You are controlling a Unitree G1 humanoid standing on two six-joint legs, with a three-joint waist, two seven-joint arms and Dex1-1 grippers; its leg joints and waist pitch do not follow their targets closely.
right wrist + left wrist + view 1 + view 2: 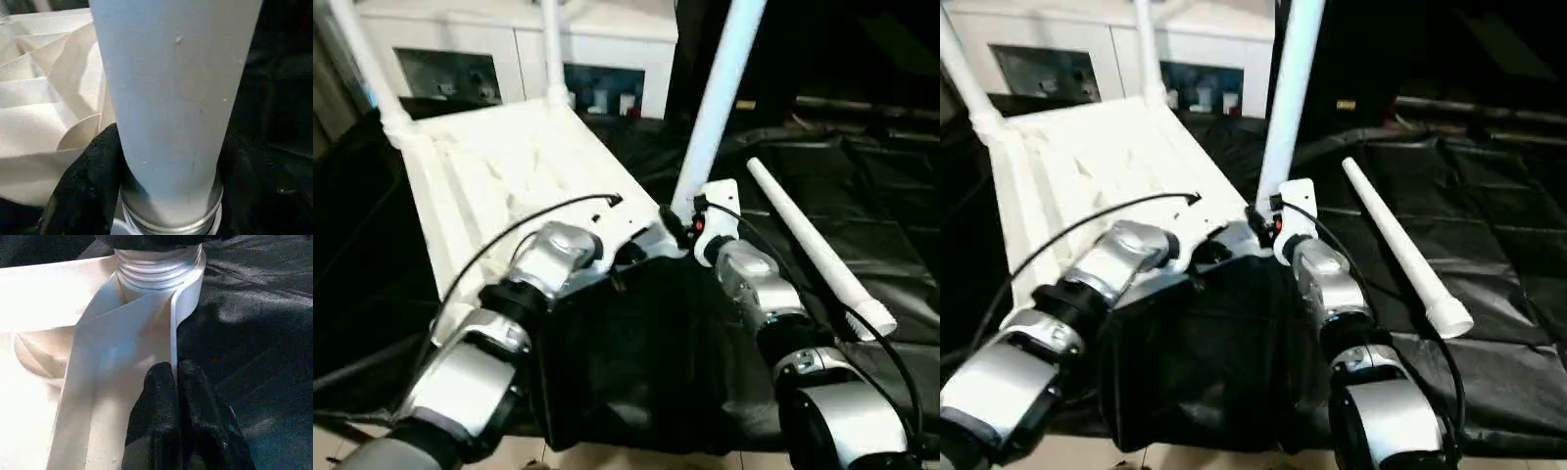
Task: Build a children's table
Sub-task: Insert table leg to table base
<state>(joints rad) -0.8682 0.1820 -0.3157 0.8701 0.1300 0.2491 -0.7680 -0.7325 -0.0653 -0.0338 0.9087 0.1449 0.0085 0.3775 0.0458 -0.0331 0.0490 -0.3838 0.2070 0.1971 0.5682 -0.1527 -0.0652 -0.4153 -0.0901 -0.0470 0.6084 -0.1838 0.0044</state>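
Note:
The children's table top (pixel 509 166) lies upside down on the black cloth, ribbed underside up. Two white legs (pixel 553 49) (pixel 362 59) stand in its far corner sockets. A third leg (pixel 720 88) rises from the near right corner socket (pixel 156 264). My right gripper (pixel 690 230) is shut on this leg just above its threaded base (pixel 171 220), one black finger (pixel 88 186) on each side. My left gripper (pixel 174 369) is shut on the thin rim of the top beside that same corner. A loose leg (pixel 813 245) lies on the cloth to the right.
The black-draped work table (pixel 636 362) ends at a front edge just below my forearms, with pale floor beneath. A white cabinet (pixel 607 39) with glass fronts stands behind the table. A black cable (pixel 538 215) arcs over my left wrist.

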